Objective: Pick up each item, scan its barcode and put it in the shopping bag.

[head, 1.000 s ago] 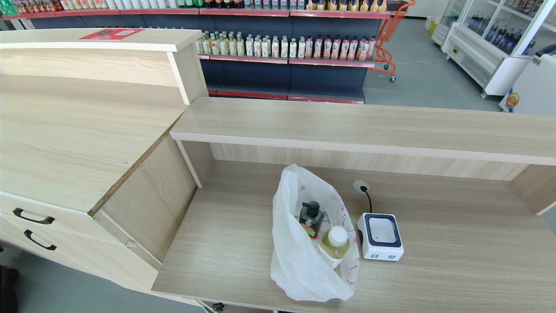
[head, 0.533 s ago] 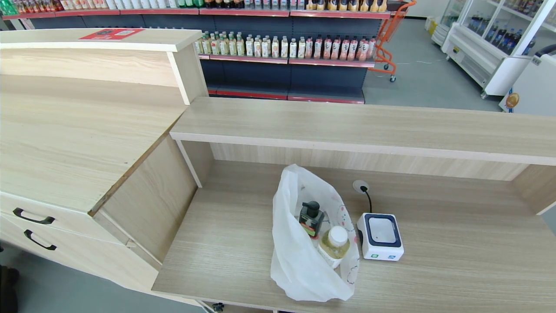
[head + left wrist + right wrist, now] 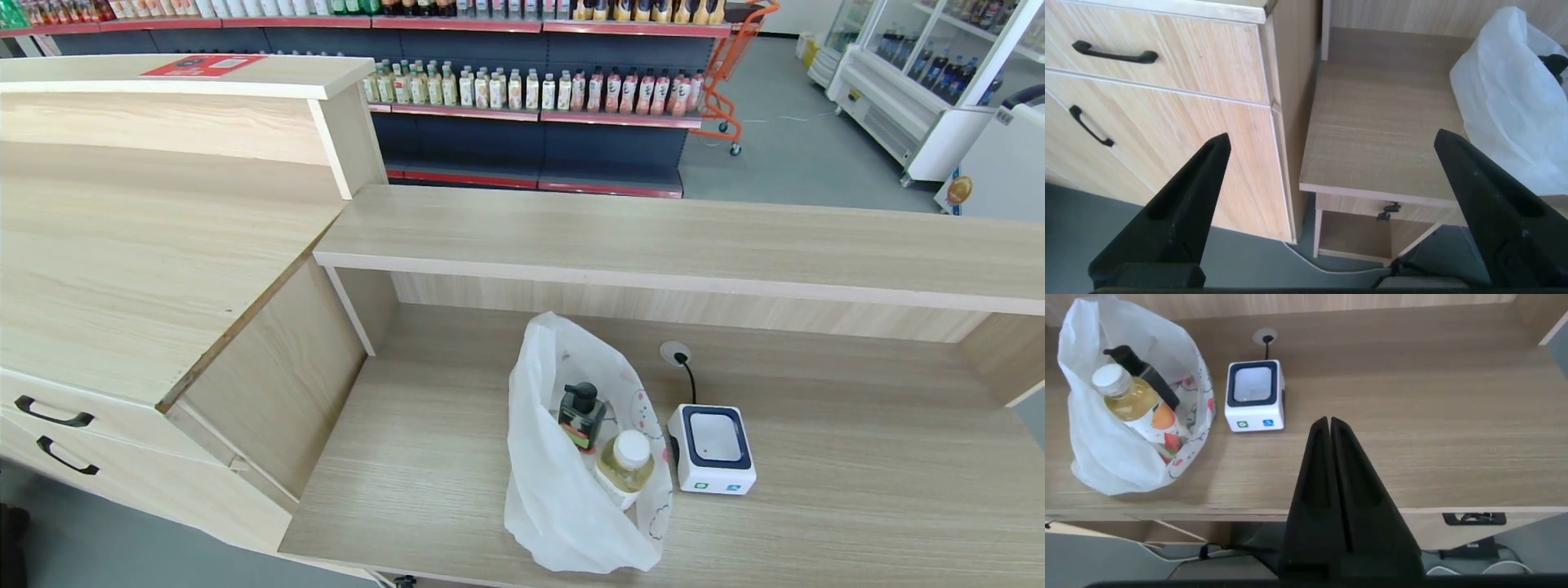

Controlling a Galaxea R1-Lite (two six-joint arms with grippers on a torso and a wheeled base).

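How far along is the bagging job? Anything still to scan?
Done: the dark pump bottle and the white-capped yellow drink bottle stand inside the white plastic shopping bag. In hand: nothing; the left gripper is open, the right gripper is shut and empty. Left: seemingly nothing; the wooden counter carries just the bag and the white barcode scanner beside it.

A light wood-grain checkout desk is carrying two things on its lower top, below a raised ledge; a white plastic shopping bag is standing open near the front edge; a white barcode scanner is sitting just beside the bag on its right, window facing up; its black cable is running back into a round grommet in the desktop.
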